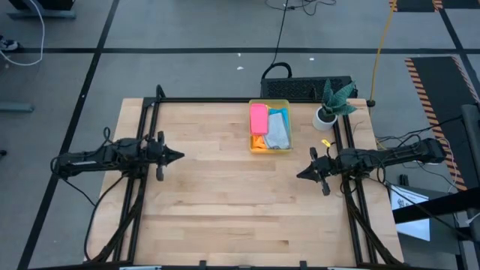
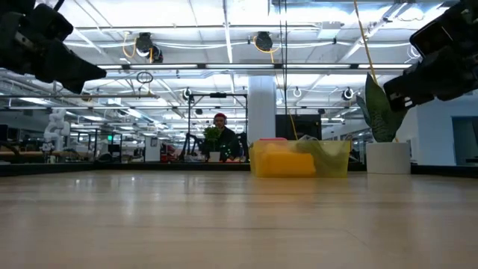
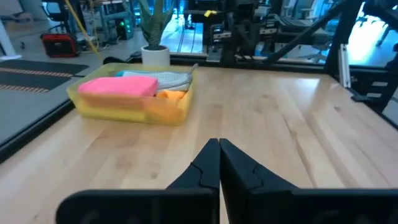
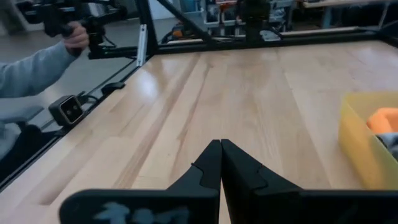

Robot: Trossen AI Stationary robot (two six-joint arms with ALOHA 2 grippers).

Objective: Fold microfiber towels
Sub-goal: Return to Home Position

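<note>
The left arm reaches level toward the middle, left gripper (image 1: 178, 156) with fingers (image 3: 202, 171) pressed together. The right arm mirrors it, right gripper (image 1: 301, 174) likewise closed, tips facing, well apart

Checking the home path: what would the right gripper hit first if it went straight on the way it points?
Likely nothing close: the right gripper, shut, points across bare table; the yellow bin sits off to one side. Depth is hard to judge.

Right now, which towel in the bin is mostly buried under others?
The orange towel: only an edge shows at one end of the bin, under the pink towel and grey towel.
</note>
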